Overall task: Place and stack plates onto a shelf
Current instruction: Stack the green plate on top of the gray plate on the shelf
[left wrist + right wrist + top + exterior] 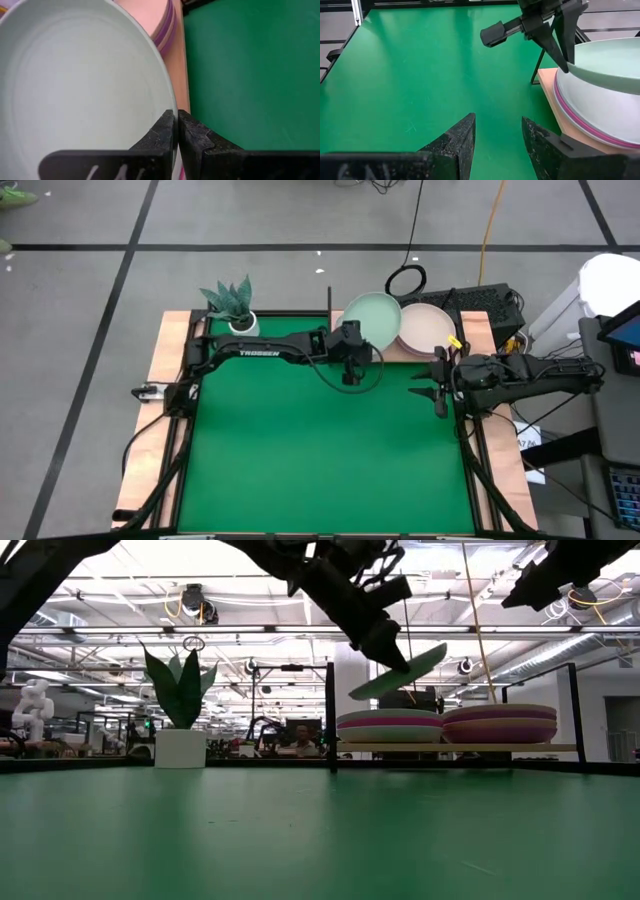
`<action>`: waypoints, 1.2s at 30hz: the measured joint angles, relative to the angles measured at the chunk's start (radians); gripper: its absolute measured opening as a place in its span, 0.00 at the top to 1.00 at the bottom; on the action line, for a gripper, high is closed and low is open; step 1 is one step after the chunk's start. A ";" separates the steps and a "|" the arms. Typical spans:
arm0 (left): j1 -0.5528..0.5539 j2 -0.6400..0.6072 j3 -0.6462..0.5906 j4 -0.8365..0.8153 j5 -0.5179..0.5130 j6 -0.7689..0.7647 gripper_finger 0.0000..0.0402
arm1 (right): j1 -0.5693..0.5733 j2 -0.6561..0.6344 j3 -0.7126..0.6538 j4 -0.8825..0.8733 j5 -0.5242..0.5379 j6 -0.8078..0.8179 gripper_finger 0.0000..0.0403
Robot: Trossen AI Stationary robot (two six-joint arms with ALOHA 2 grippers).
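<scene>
My left gripper (pixel 351 368) is shut on a pale mint plate (pixel 372 320), which it holds tilted above the left stack of plates (pixel 390 726) on the light wooden shelf (pixel 460 748) at the table's far right. The right stack (pixel 428 328) has a beige-pink plate on top and lies flat on the board. Purple and pink rims show in both stacks (pixel 500 724). My right gripper (pixel 497 135) is open and touches nothing. It hovers over the green mat just near of the shelf, right of the left gripper (pixel 555 30). My left gripper (pixel 177 122) pinches the mint plate's rim (pixel 167 102) on its near side between the two fingers, one on the upper face and one underneath. The fingers slant down at it from the table's near left. The plate (pixel 400 670) is lifted clear above the left stack, its left side lower.
A small white pot with a green plant (pixel 235 308) stands at the far left corner of the green mat (pixel 320 450). A thin black post (pixel 330 715) rises at the shelf's left end. Black equipment and cables (pixel 490 305) lie beyond the shelf. People show in the room behind.
</scene>
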 joint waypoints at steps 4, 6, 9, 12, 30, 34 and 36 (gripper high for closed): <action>0.000 0.012 0.000 -0.019 -0.006 -0.012 0.94 | 0.000 0.000 0.000 -0.003 0.000 0.006 0.65; 0.000 0.017 0.000 -0.020 -0.007 -0.015 0.94 | 0.000 0.000 0.000 -0.009 0.000 0.006 0.65; 0.000 0.024 0.000 -0.023 -0.016 -0.025 0.94 | 0.000 0.000 0.000 -0.022 0.000 0.003 0.65; 0.006 0.036 0.000 -0.019 -0.015 -0.026 0.94 | 0.000 0.000 0.000 -0.021 0.000 -0.001 0.65; 0.037 0.088 0.000 -0.025 -0.050 -0.046 0.93 | 0.000 0.001 0.000 -0.013 0.000 0.014 0.65; 0.020 0.084 0.000 0.004 -0.083 -0.015 0.91 | 0.000 0.001 0.000 -0.013 0.000 0.012 0.65; 0.011 0.083 0.000 0.012 -0.110 -0.002 0.88 | 0.000 0.001 0.000 -0.013 0.000 0.011 0.65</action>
